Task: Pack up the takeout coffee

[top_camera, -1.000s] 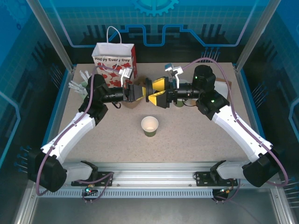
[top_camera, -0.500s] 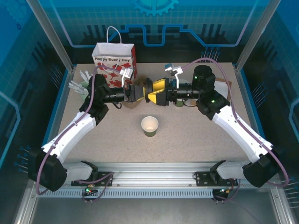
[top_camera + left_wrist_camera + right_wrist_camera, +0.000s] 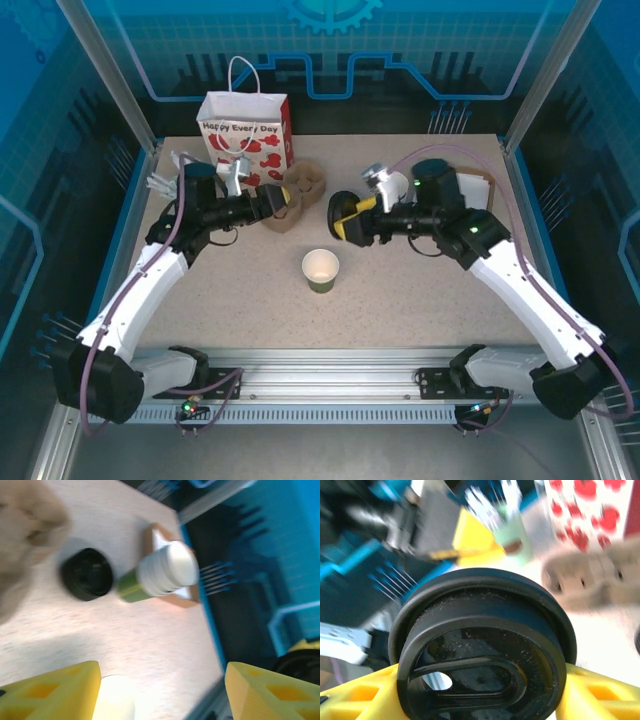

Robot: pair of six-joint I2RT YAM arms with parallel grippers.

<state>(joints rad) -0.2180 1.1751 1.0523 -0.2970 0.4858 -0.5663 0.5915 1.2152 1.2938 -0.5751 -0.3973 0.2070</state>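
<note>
The takeout coffee's green cup (image 3: 320, 268) stands upright and lidless at mid-table, its white inside showing; its pale rim (image 3: 115, 697) appears beside my left finger. A round black lid (image 3: 482, 645) sits clamped between the yellow fingers of my right gripper (image 3: 480, 692), which is shut on it. From above, that right gripper (image 3: 345, 218) hovers with the lid (image 3: 338, 214) just behind and right of the cup. My left gripper (image 3: 283, 205) is open and empty, to the left of the lid, by the cardboard carrier; between its fingers (image 3: 162, 690) the table and the cup's pale rim show.
A heart-printed gift bag (image 3: 245, 125) stands at the back left, with a brown cardboard cup carrier (image 3: 305, 185) in front of it. A pale green cup with white sticks (image 3: 175, 178) sits far left. A stack of lidless green cups (image 3: 160, 572) and black lids (image 3: 87, 574) lie toward the right.
The two grippers met over the carrier; my right gripper closed on the black lid, my left gripper opened and drew back left. The right arm carried the lid right and nearer.
</note>
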